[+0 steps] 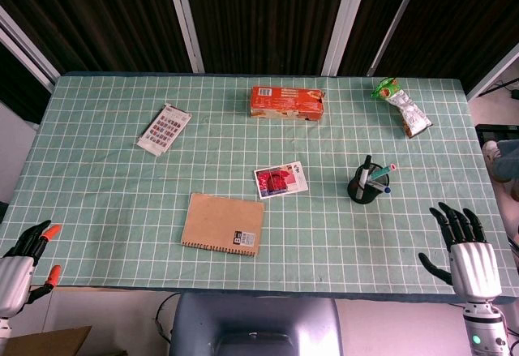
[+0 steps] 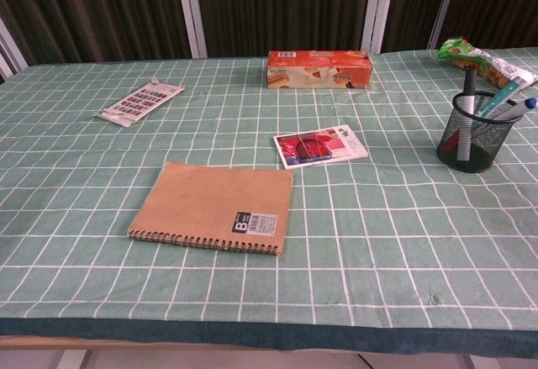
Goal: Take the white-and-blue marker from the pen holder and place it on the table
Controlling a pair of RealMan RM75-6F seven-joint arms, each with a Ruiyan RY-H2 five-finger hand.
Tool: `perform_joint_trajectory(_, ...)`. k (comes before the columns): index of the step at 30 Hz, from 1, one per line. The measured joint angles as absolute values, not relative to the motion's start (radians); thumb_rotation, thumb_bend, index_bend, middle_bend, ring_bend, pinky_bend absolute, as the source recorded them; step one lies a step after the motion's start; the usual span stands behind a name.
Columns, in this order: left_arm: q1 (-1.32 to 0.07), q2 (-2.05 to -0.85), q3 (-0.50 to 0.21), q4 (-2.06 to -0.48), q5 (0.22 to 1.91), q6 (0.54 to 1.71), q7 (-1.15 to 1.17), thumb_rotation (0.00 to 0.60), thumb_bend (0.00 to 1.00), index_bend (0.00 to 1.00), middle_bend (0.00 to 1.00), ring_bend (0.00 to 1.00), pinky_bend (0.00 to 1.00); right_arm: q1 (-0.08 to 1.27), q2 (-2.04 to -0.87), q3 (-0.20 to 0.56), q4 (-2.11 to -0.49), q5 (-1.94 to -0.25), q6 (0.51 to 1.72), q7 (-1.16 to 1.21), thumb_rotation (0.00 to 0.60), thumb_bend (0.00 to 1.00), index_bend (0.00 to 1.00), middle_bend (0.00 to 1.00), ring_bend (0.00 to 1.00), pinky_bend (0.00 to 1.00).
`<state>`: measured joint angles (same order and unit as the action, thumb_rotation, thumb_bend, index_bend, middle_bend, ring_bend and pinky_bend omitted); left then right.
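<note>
Marker [image 1: 381, 186], white-and-blue, leans toward three o'clock in the pen holder [image 1: 366, 188], at eleven o'clock from the empty, spread right hand [image 1: 466, 255]; left hand [image 1: 20, 271], also empty, is far off.

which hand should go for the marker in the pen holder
Right. The right hand is open just in front of the pen holder; the left hand sits at the table's opposite end.

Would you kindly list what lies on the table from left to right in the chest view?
White sticker sheet → brown spiral notebook → red-and-white photo card → orange snack box → black mesh pen holder.
</note>
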<state>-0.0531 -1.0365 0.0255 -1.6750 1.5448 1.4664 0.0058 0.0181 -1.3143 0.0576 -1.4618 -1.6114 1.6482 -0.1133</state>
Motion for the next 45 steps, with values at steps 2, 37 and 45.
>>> perform_joint_trajectory(2,-0.053,-1.035,0.026,-1.677,1.545,1.466,0.006,0.600,0.44,0.15,0.04,0.07,0.37,0.019,-1.315,0.058,-1.460,-1.612,1.648,-0.113,0.600,0.34,0.27,0.23,0.20,0.22)
perform_joint_trajectory(37,-0.024,-1.006,0.042,-1.671,1.565,1.505,-0.064,0.600,0.44,0.18,0.05,0.08,0.37,0.239,-1.336,0.214,-1.478,-1.467,1.393,-0.461,0.600,0.34,0.49,0.91,1.00,1.00)
perform_joint_trajectory(45,-0.024,-1.007,0.042,-1.673,1.563,1.503,-0.058,0.600,0.44,0.18,0.05,0.08,0.37,0.280,-1.331,0.232,-1.475,-1.402,1.315,-0.467,0.600,0.40,0.53,0.98,1.00,1.00)
